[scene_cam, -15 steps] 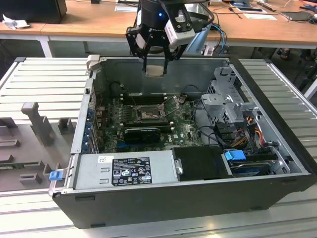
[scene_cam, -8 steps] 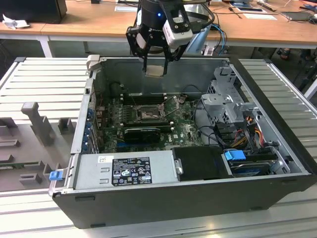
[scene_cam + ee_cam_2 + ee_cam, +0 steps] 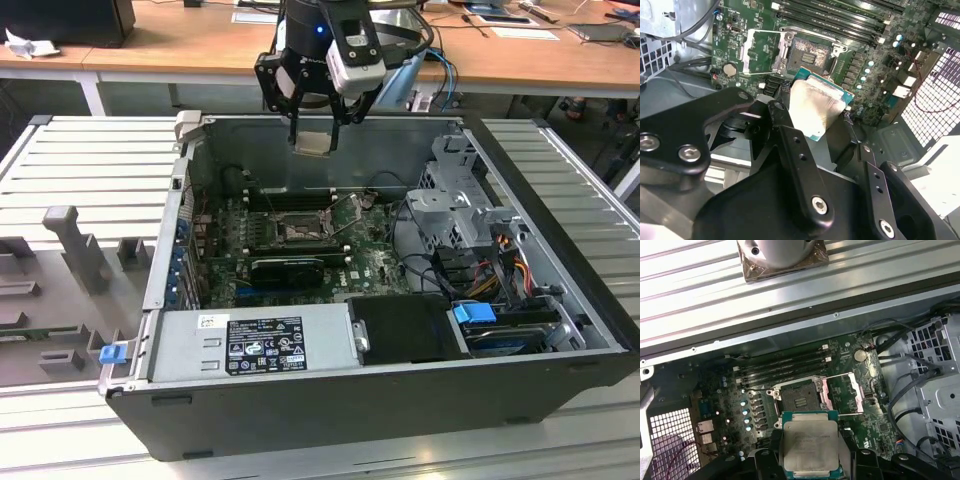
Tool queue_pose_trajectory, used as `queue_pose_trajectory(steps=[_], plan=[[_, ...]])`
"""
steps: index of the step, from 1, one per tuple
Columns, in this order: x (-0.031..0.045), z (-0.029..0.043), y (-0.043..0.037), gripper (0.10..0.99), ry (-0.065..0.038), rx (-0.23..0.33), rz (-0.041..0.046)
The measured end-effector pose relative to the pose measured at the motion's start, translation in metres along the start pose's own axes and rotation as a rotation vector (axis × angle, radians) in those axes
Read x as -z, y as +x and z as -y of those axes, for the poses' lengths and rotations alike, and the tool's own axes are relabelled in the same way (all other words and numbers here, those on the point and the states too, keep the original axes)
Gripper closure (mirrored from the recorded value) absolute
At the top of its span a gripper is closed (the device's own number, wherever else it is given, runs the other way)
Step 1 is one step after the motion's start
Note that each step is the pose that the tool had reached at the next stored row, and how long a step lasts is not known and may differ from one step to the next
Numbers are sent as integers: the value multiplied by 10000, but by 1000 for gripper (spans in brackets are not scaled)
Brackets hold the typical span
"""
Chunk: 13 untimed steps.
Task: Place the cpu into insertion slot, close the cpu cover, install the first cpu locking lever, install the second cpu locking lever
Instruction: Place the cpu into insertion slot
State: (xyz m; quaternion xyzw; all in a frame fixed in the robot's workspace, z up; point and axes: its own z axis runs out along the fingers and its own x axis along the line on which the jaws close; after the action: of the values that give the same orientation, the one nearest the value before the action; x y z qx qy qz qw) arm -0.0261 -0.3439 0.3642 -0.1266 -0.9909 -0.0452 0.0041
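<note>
My gripper (image 3: 313,135) hangs above the open computer case, shut on the cpu (image 3: 313,143), a flat square chip with a silvery top. In both wrist views the cpu (image 3: 816,105) (image 3: 809,442) sits between the black fingers (image 3: 790,142), held well above the motherboard. The insertion slot (image 3: 799,399) (image 3: 807,50) (image 3: 297,233) lies bare below and slightly ahead of the chip, dark-framed with a dull metallic centre. The cpu cover (image 3: 840,392) (image 3: 762,50) is swung open and lies beside the slot on its hinge side.
Long black memory slots (image 3: 785,367) run beside the socket. A power supply (image 3: 255,345) fills the case's near side and a drive cage with cables (image 3: 470,215) stands at the exterior view's right. The case walls (image 3: 330,125) ring the board.
</note>
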Motion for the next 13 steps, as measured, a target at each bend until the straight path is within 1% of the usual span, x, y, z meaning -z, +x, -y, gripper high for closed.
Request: queue_pose_trajectory(steps=[7, 13], plan=[[-1, 0, 0, 557, -11, -523, 47], [0, 0, 0, 557, -15, -733, 65]])
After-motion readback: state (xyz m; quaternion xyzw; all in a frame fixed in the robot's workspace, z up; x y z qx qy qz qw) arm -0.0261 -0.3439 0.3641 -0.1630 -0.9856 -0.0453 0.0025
